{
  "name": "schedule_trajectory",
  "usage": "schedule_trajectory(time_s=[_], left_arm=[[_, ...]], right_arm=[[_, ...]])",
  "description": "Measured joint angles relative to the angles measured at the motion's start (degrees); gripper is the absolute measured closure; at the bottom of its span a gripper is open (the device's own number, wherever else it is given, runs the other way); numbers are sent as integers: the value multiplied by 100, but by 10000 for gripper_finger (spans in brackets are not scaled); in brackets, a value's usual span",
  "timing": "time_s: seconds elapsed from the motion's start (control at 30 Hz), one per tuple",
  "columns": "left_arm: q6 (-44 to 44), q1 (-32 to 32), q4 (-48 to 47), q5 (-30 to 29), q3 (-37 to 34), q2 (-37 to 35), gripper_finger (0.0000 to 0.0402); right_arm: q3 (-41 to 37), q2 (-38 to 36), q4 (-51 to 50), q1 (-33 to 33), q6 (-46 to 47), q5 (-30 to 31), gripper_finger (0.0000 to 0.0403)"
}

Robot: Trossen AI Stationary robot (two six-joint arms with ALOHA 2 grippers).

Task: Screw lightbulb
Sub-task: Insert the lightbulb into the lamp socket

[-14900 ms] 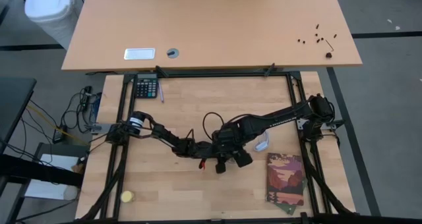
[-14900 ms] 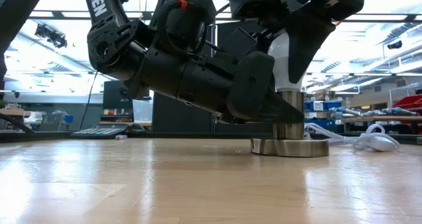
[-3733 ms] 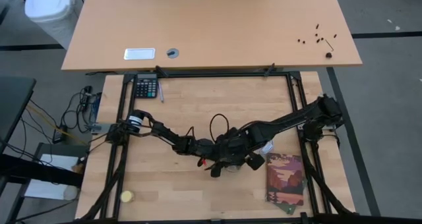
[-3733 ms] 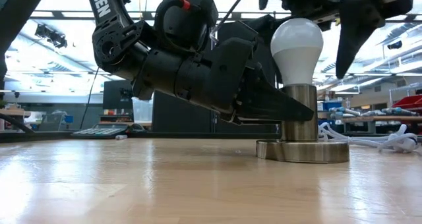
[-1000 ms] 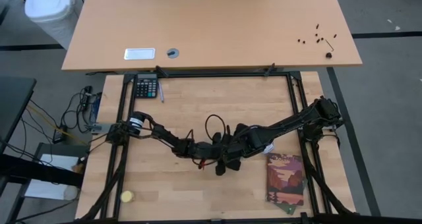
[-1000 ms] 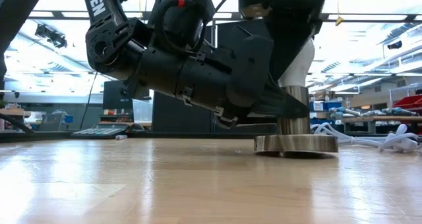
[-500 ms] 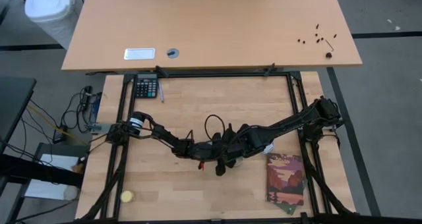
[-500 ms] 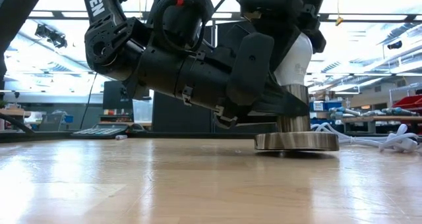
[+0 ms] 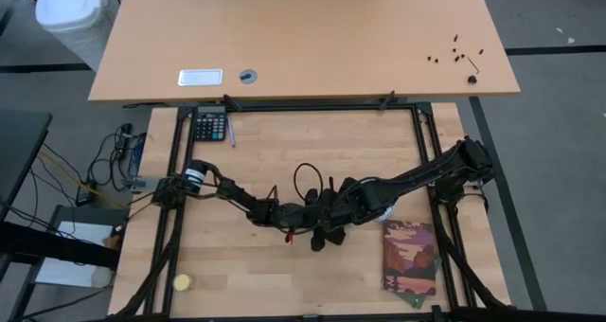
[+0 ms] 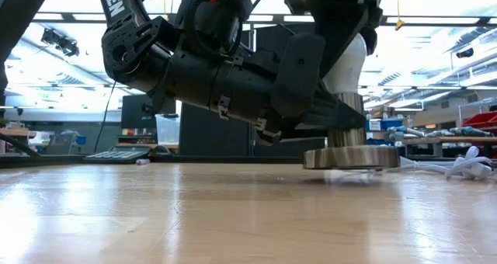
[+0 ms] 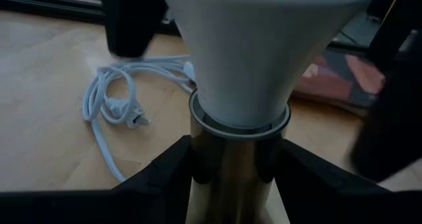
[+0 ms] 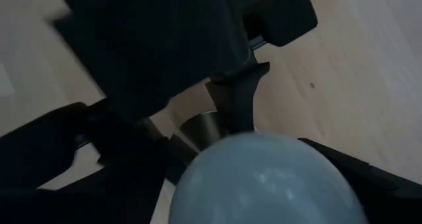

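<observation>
Lightbulb stands in the socket that the left gripper clamps, between the right gripper's parted fingers.

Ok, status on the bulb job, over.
Left gripper clamped on the socket stem, holding it. Right gripper over the bulb, fingers either side. Bulb upright in the socket. Base disc looks lifted off the table. White cord behind, clear.
</observation>
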Motion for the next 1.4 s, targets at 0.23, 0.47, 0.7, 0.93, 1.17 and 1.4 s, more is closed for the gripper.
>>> schedule_trajectory(time_s=[0.23,0.47,0.7,0.93,1.17,1.4], left_arm=[[10,0,-62,3,-2,0,213],[21,0,-103,17,-7,2,213],[41,0,-148,138,-7,7,213],[277,0,-152,587,-13,11,213],[747,-2,-220,1146,-15,13,213],[800,-4,-279,1363,-15,13,213]], right_arm=[[0,-223,-10,-37,-227,-5,20],[2,-573,-166,-37,-616,-14,10],[4,-941,-410,-37,-1653,-257,14],[9,-1256,-931,-23,-3004,-532,15],[15,-941,-957,231,-5408,-1007,22],[9,-263,-920,433,-7077,-476,29]])
